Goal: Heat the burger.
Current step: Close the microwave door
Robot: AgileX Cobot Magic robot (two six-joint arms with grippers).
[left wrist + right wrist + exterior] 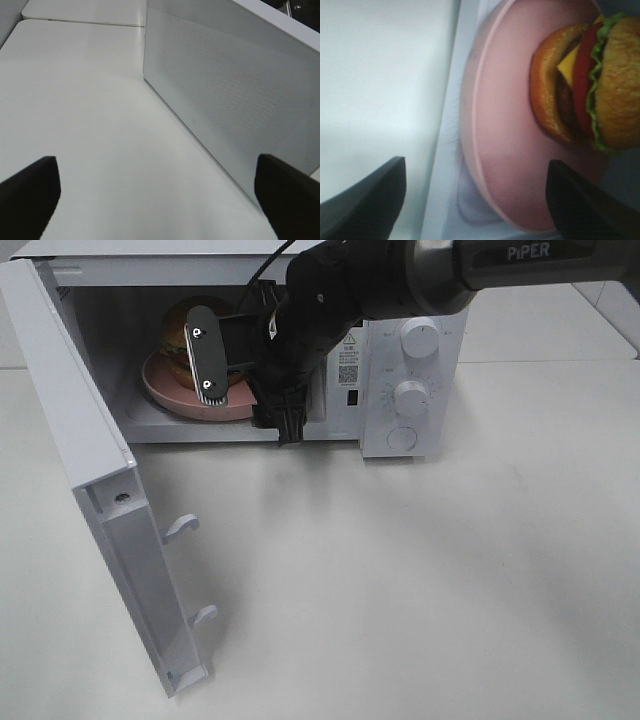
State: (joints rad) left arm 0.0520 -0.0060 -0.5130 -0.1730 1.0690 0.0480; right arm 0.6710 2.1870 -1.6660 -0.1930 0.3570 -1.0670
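The burger [180,335] [590,85], with a golden-brown bun, lettuce, tomato and cheese, sits on a pink plate [165,390] [505,135] inside the open white microwave [400,360]. My right gripper [248,390] [475,200] hangs at the microwave's mouth, just in front of the plate's near rim. Its jaws stand wide open, with one finger [208,360] crossing in front of the burger and nothing gripped. My left gripper [157,200] is open over the bare table, facing the door's outer face, and is out of the exterior high view.
The microwave door [95,470] [235,100] swings out to the left toward the table's front, two latch hooks on its edge. Two knobs [418,340] and a round button sit on the right control panel. The white table [420,580] spreads in front.
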